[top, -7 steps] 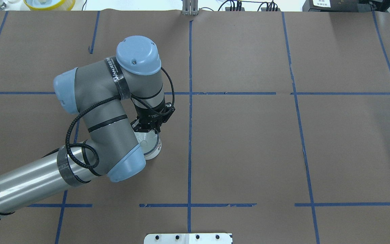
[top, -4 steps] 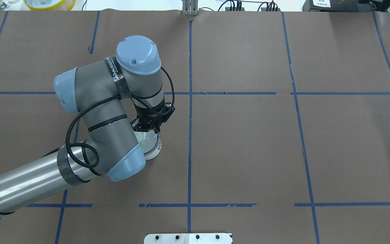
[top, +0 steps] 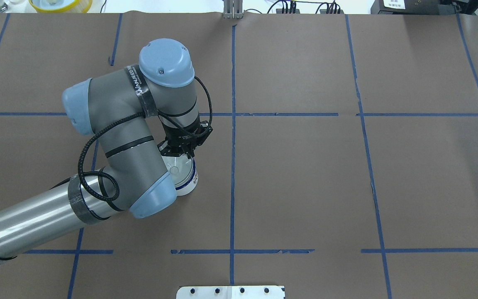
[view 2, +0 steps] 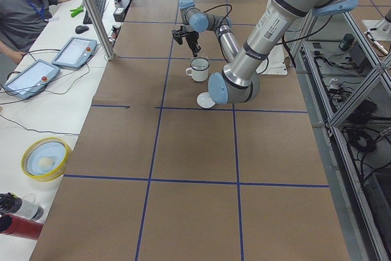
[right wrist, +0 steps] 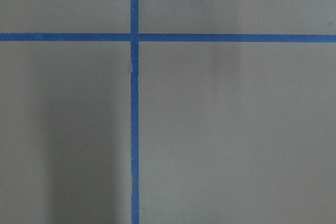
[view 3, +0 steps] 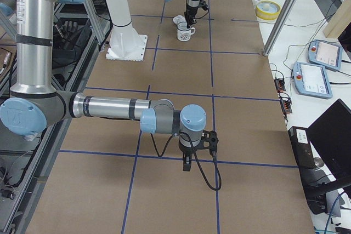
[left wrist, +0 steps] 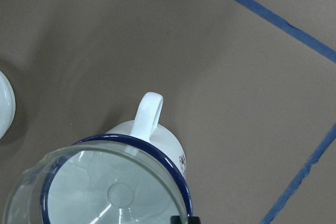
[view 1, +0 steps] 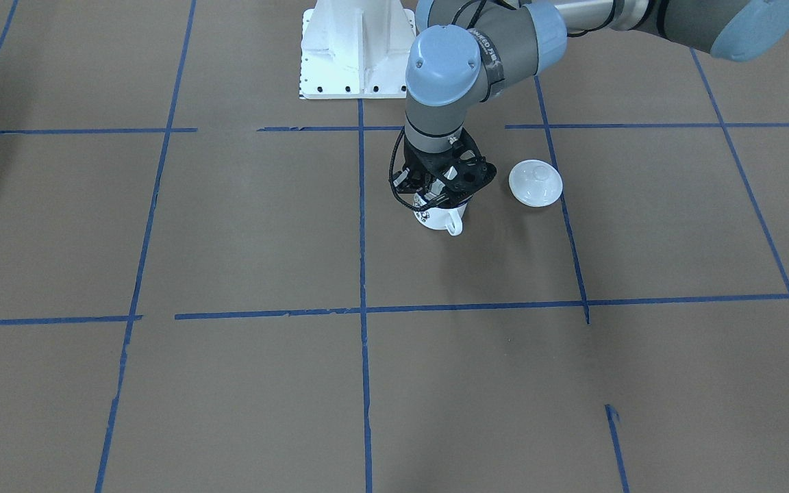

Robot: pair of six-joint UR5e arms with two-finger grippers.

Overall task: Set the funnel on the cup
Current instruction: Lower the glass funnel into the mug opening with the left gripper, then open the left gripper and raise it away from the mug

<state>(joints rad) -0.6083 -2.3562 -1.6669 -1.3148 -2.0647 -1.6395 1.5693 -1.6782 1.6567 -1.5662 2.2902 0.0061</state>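
Left end effector: hangs straight over the cup for a plumb drop (jaws nearly closed; gripping the funnel).
Funnel: lower left of wrist view, cone over the cup's mouth, a little off-centre.
Cup: upright on worktop, handle turned away from the end effector.
Lid: set aside, right of cup in the front view.

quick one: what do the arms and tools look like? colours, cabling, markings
Left arm: silver tube links, grey joints with light-blue caps, a black band with white lettering near the wrist, black cable looped outside. Left tool: black, two-finger. Right arm: same silver, grey and blue, black bands on the tube, slack black cable. Right tool: black.
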